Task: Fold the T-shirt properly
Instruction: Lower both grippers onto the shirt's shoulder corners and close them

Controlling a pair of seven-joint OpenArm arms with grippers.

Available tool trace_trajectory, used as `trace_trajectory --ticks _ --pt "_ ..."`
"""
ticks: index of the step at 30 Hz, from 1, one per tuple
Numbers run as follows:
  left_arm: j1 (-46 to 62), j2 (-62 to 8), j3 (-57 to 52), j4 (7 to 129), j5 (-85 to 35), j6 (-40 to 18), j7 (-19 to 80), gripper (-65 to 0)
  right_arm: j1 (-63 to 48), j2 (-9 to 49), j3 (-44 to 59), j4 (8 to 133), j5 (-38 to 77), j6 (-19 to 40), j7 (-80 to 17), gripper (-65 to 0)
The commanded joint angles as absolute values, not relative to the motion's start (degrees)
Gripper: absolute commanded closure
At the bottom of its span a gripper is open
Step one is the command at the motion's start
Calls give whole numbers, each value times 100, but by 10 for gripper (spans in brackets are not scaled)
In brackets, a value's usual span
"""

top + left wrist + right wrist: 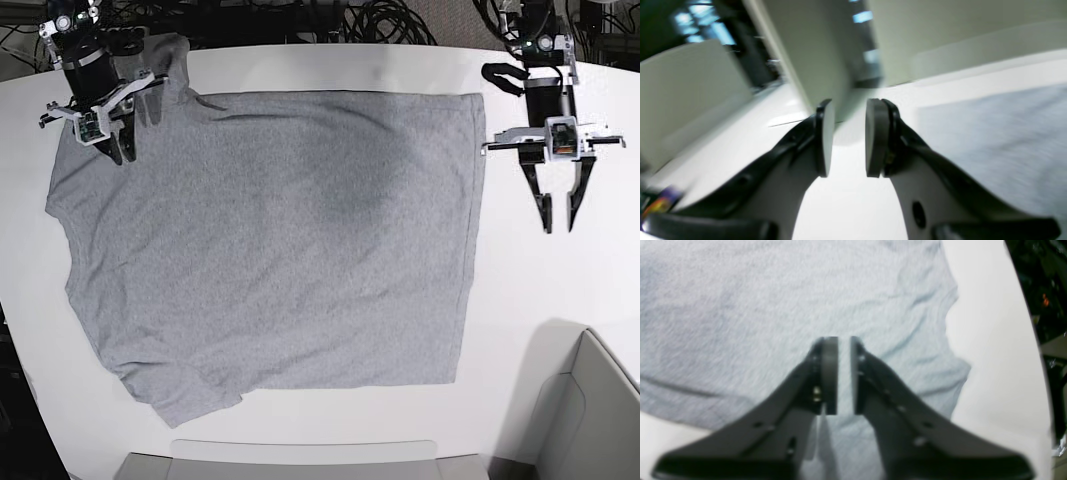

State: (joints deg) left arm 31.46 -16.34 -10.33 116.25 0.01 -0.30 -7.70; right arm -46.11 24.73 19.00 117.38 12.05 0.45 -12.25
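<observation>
T-shirt [270, 240] lies flat between both arms' parted jaws.

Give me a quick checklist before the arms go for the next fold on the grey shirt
1. T-shirt spread flat on the table, plain side up: ok, minor wrinkles.
2. Left gripper empty, jaws apart: ok.
3. Left gripper over the shirt: not ok, it hangs over bare table beside the straight edge.
4. Right gripper empty: ok, a gap shows between its fingers with no cloth pinched.
5. Right gripper over the shirt: ok, above the fabric near a sleeve.
6. Height of either gripper above the cloth: ok, both well clear of it.
</observation>
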Motion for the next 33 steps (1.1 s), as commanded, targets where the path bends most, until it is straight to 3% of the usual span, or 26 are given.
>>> trace_trajectory --ticks 1,9,12,17,20,22,26,29,33 --pt "3160 -1868 -910 11741 4 31 -963 -173 -4743 2484 1895 11837 1218 31 -1103 -142" --pt "3143 -2009 -400 11732 4 31 -690 -173 -4716 1666 2633 11820 2730 40 -1244 -156" --pt "3108 -2009 -180 11732 4 31 -453 -173 -4171 1279 3398 11820 3371 40 -2097 -157" --pt "3099 -2009 13 11732 4 31 -426 -174 -3749 1209 3996 11829 3380 136 -3125 -160" --pt "3143 -2009 22 11732 4 31 -426 -174 -3908 1174 4198 11829 3556 945 -3301 -160" --pt "3152 -2009 48 11732 4 31 -418 -175 -4101 1112 4655 11837 4303 1508 -3547 -160" --pt "3538 -2018 136 11732 4 40 -418 -175 -4365 831 6325 11749 5824 2659 -4558 -160" --pt "3732 -2018 180 11732 4 40 -418 -175 -4198 787 7336 11442 5666 3407 -5121 -160" --pt "3732 -2018 488 11732 4 40 -418 -175 -4127 1156 7222 10369 5481 3679 -5262 -160"
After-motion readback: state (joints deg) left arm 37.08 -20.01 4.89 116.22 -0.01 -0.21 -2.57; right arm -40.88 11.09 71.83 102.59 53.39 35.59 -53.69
